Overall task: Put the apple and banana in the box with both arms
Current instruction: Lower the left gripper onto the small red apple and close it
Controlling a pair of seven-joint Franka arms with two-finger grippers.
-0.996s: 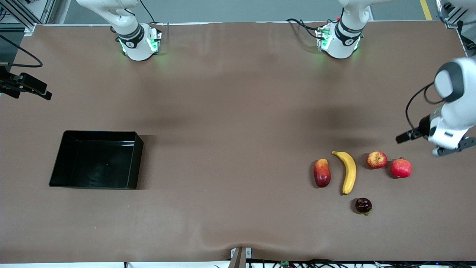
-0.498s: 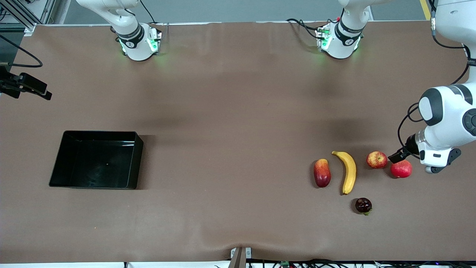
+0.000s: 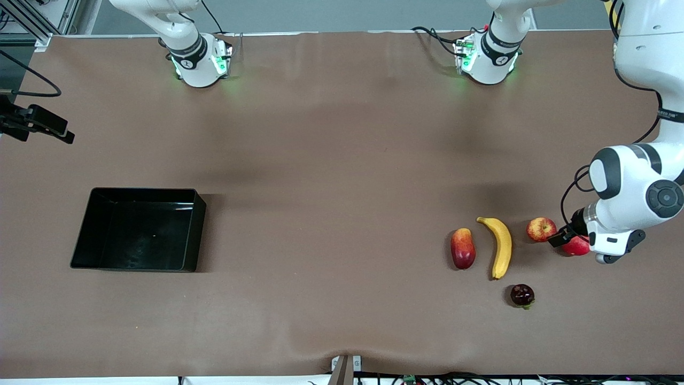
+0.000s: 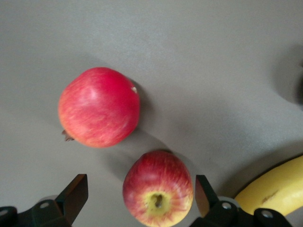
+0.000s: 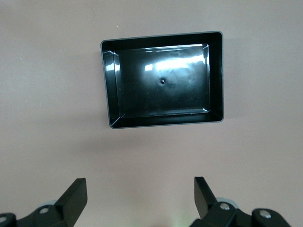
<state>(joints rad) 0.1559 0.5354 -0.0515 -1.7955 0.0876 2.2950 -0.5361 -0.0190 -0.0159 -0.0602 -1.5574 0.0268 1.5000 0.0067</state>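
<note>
Progress: nothing is in the box [image 3: 140,229] yet; you have both fruits left to move, and by my reading the first pick is only being lined up.
Apple: the apple [image 3: 541,229] lies on the table [image 3: 331,160] toward the left arm's end, between the banana [image 3: 500,246] and the plain red fruit [image 3: 576,247], touching neither.
Banana: it lies just beside the apple, with the red-yellow mango-like fruit [image 3: 463,248] next to it on the side toward the box; you have not touched it.
Box: it sits empty toward the right arm's end, well apart from all the fruit.
Left gripper: the left gripper [image 4: 142,196] hangs low over the apple and the plain red fruit, fingers spread wide and holding nothing; in the left wrist view the apple [image 4: 158,194] sits between the fingertips.
Right gripper: the right gripper [image 5: 140,197] waits with fingers released and empty, looking down on the box [image 5: 163,79]; it is seen at the left edge of the front view.
Tight spots: the plain red fruit [image 4: 99,107] and the banana [image 4: 272,191] flank the apple closely, so you likely have little slack for the fingers.
Open room: bare table runs between fruit and box; a dark round fruit [image 3: 522,295] lies nearer the front camera, off that line.
</note>
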